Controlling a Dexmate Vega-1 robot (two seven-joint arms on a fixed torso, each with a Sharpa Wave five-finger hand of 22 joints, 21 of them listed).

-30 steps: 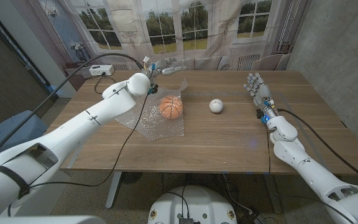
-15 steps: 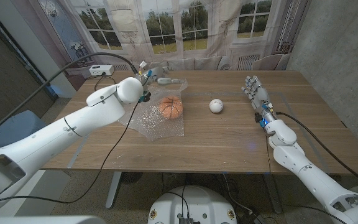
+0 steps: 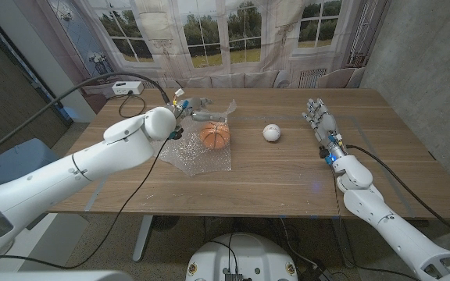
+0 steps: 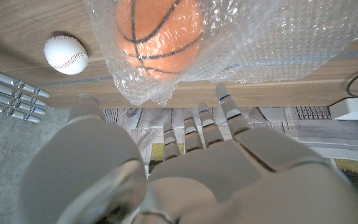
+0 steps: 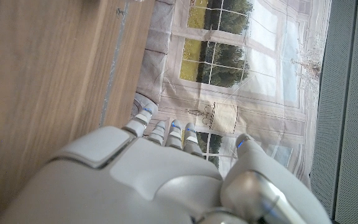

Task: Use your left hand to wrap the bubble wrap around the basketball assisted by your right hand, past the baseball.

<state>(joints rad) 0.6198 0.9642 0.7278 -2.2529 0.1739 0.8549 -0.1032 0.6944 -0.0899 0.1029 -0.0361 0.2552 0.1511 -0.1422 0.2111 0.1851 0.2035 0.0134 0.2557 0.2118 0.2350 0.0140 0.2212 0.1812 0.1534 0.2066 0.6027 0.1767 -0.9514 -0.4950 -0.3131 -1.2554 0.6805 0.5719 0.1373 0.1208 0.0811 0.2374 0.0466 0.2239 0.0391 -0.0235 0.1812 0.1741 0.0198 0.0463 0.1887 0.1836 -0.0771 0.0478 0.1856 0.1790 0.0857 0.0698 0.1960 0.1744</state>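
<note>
An orange basketball point(image 3: 215, 134) sits on a clear bubble wrap sheet point(image 3: 196, 158) left of the table's middle, with a corner of the wrap standing up behind it. My left hand point(image 3: 194, 109) hovers at the far side of the ball. In the left wrist view its fingers point(image 4: 202, 127) are straight and spread, with the wrap's point(image 4: 272, 43) loose edge just beyond their tips and standing up behind the basketball point(image 4: 159, 37). The white baseball point(image 3: 271, 133) point(image 4: 66, 55) lies to the ball's right. My right hand point(image 3: 319, 117) point(image 5: 148, 177) stands at the table's right, fingers apart, holding nothing.
A white power box point(image 3: 127, 88) with cables sits at the far left corner, and a black cable trails along my left arm. The wooden table point(image 3: 287, 176) is bare on the near side and between the baseball and my right hand. A curtain backdrop hangs behind.
My left hand has dropped and drawn in from above the table's far edge to just behind the basketball. The right hand has barely shifted.
</note>
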